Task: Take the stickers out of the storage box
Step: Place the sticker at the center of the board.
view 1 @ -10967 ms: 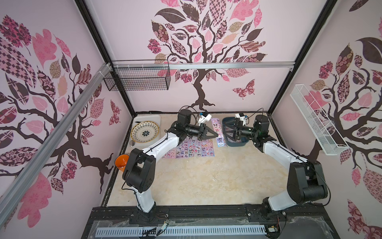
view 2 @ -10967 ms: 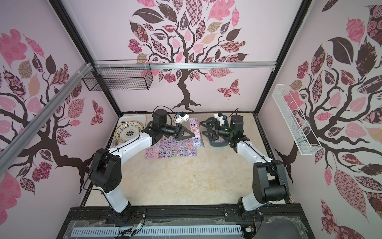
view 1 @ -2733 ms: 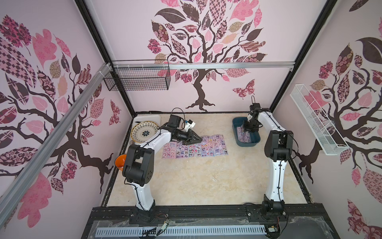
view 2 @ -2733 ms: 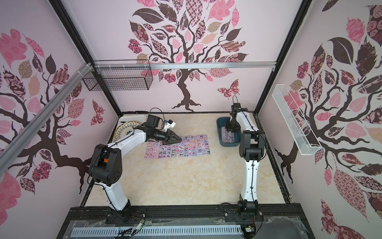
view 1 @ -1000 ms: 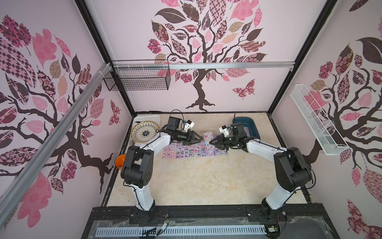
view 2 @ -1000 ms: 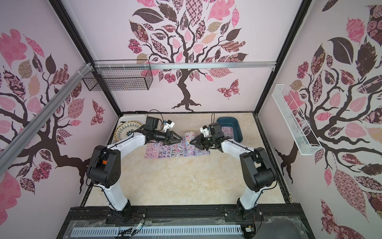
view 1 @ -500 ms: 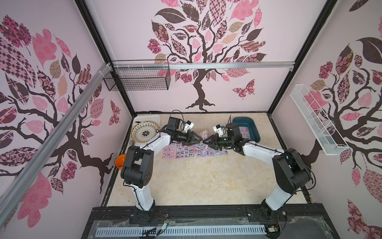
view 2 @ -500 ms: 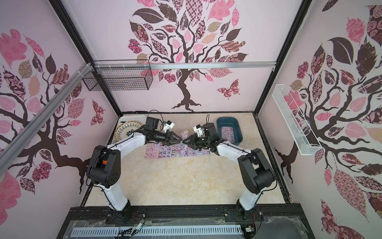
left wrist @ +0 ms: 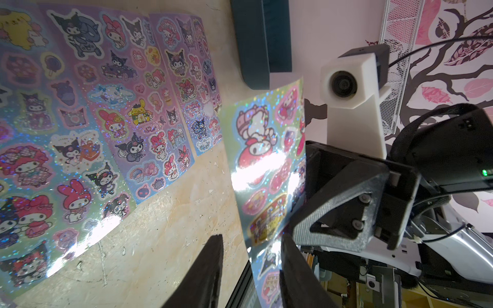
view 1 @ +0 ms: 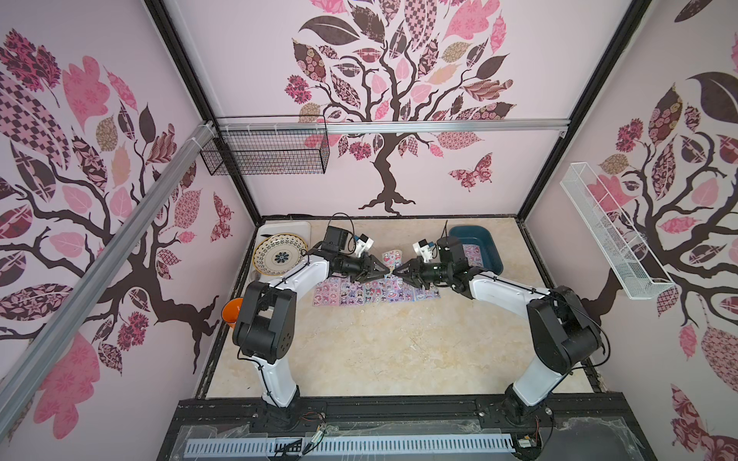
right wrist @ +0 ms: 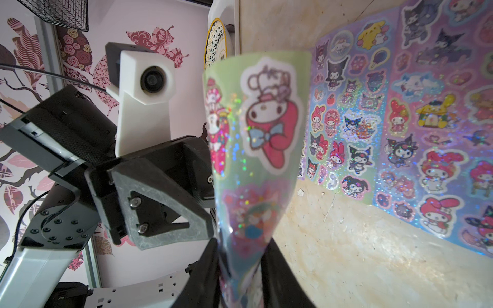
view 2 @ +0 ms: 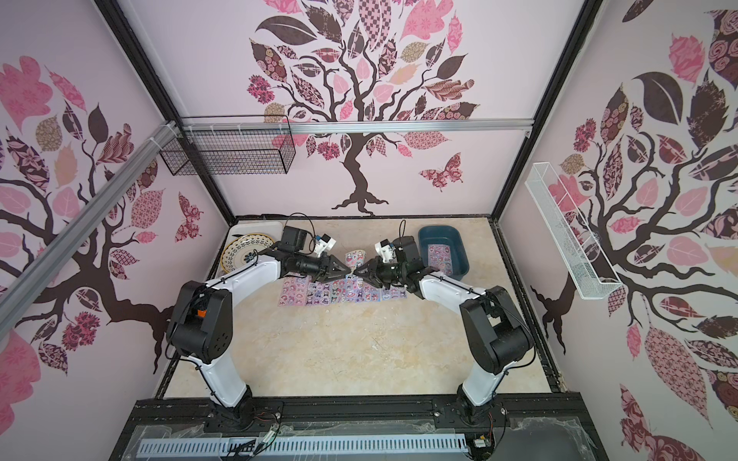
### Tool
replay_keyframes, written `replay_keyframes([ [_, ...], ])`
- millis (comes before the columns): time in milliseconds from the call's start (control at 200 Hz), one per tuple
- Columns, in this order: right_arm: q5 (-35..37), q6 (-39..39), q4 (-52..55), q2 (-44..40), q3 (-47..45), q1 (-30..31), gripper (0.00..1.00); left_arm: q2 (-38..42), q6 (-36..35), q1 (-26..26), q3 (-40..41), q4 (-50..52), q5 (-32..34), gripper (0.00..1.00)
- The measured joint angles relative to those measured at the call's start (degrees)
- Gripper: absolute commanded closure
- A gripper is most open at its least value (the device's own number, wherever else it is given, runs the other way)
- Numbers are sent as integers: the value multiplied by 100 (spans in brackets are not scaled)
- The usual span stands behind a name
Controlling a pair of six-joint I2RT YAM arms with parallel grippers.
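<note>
Sticker sheet (right wrist: pixel 266 120), gripped by right jaws, between left jaws

Stickers (left wrist: pixel 112 112): several glittery sheets lying flat, edge to edge, on the beige worktop (left wrist: pixel 173 240).
Upright sheet (left wrist: pixel 264 160): curled and glossy, standing between the parted fingers of the left end effector (left wrist: pixel 250 240), just beside one finger.
Right end effector (left wrist: pixel 301 224): at that sheet's far side.
Storage box (left wrist: pixel 256 40): dark teal, beyond the sheets.
Wire basket (left wrist: pixel 394 53): white, on the wall.
</note>
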State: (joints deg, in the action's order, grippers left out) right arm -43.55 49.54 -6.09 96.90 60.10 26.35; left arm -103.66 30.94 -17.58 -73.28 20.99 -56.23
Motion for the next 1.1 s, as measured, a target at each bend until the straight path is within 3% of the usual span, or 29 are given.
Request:
replay_keyframes([
  [120,-26,74,-46,2,85,33,70,0,144,0,22,-221,-114,63],
  [310,-31,70,-72,13,256,87,69,2,256,4,33,-328,-205,86],
  [425,-15,15,20,13,291,96,65,2,232,7,35,-378,-238,94],
  [610,35,-92,212,13,284,74,59,2,249,9,35,-382,-258,100],
  [790,37,-153,291,11,227,-26,42,2,273,9,35,-411,-302,100],
  [940,-9,-195,361,11,155,-214,19,7,444,9,52,-640,-470,100],
  [1100,-227,-247,398,0,153,-382,7,68,730,9,153,-977,-636,100],
])
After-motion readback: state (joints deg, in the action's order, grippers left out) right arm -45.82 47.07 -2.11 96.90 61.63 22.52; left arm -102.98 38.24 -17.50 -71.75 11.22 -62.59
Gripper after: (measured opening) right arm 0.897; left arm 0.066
